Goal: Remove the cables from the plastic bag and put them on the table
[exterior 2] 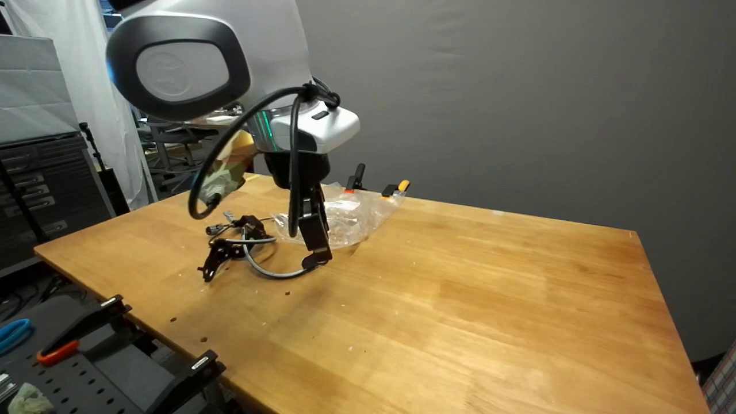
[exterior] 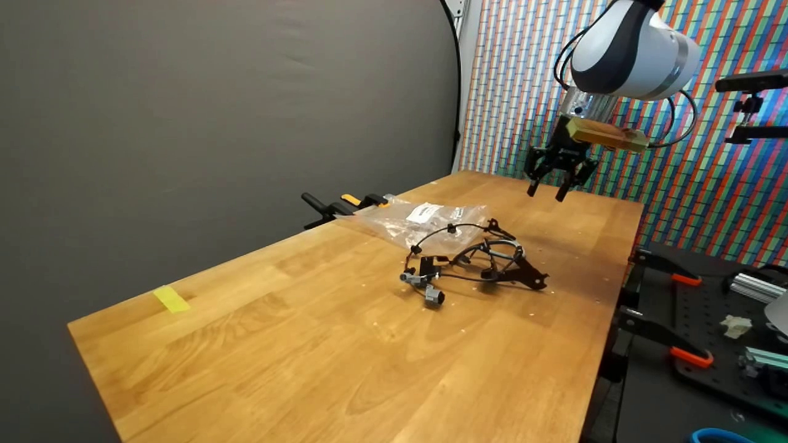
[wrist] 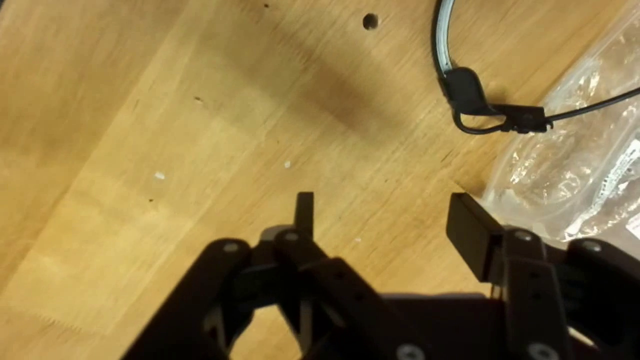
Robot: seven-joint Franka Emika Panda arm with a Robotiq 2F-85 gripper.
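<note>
The black and grey cables [exterior: 522,272] with brackets and grey connectors lie in a loose loop on the wooden table [exterior: 308,369]. They also show in an exterior view [exterior 2: 221,253] and partly in the wrist view [wrist: 465,92]. The clear plastic bag [exterior: 385,224] with a white label lies flat beside them; it shows in an exterior view [exterior 2: 356,215] and at the right of the wrist view [wrist: 565,175]. A thin cable crosses over the bag's edge. My gripper [wrist: 380,220] is open and empty, raised above the table, apart from cables and bag; it also shows in an exterior view [exterior: 547,191].
Black and yellow clamps [exterior: 326,208] grip the table edge behind the bag. Yellow tape [exterior: 171,299] sticks near the table's far corner. Black clamps with orange pads [exterior: 665,335] and a dark perforated board [exterior: 695,307] stand along the opposite side.
</note>
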